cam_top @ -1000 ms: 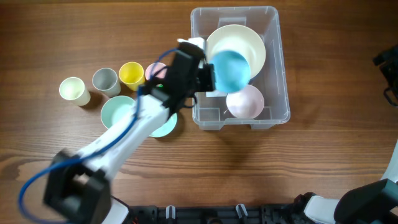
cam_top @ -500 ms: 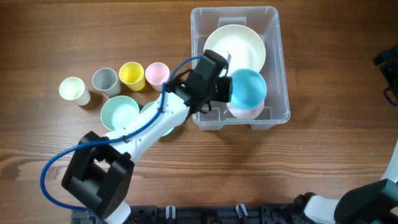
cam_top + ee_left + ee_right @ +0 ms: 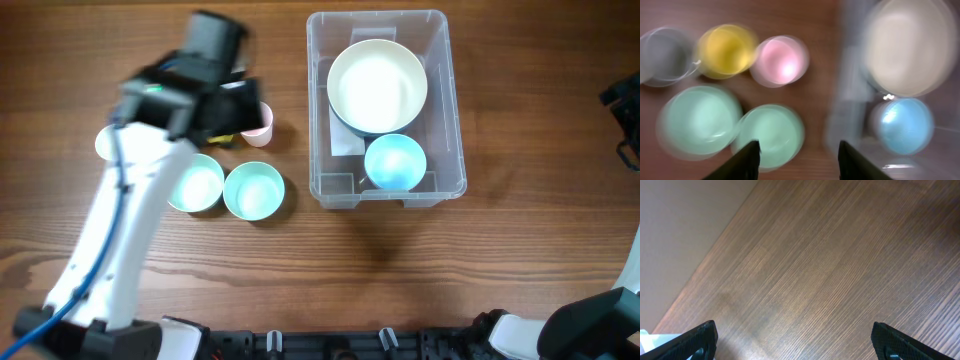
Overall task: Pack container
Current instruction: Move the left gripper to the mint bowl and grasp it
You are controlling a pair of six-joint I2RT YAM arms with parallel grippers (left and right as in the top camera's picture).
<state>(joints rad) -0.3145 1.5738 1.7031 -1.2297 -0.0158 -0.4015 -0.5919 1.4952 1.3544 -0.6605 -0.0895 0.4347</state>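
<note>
The clear container (image 3: 441,60) stands at the back right of centre. It holds a large cream bowl (image 3: 378,85) and a smaller blue bowl (image 3: 395,162) at its near end. My left gripper (image 3: 225,115) is open and empty, raised above the row of cups left of the container. The left wrist view is blurred. It shows my open left gripper (image 3: 800,162) over the wood between a mint bowl (image 3: 772,132) and the container wall (image 3: 840,115). My right gripper (image 3: 805,345) is open over bare wood.
A pink cup (image 3: 260,126), a pale yellow cup (image 3: 103,143) and two mint bowls (image 3: 195,184) (image 3: 253,191) stand left of the container. The left wrist view also shows a yellow cup (image 3: 726,50) and a grey cup (image 3: 665,55), which my arm hides in the overhead view.
My left gripper carried the blue bowl to the near end of the container, let it go on the pink bowl there, and swung back left above the cups.
</note>
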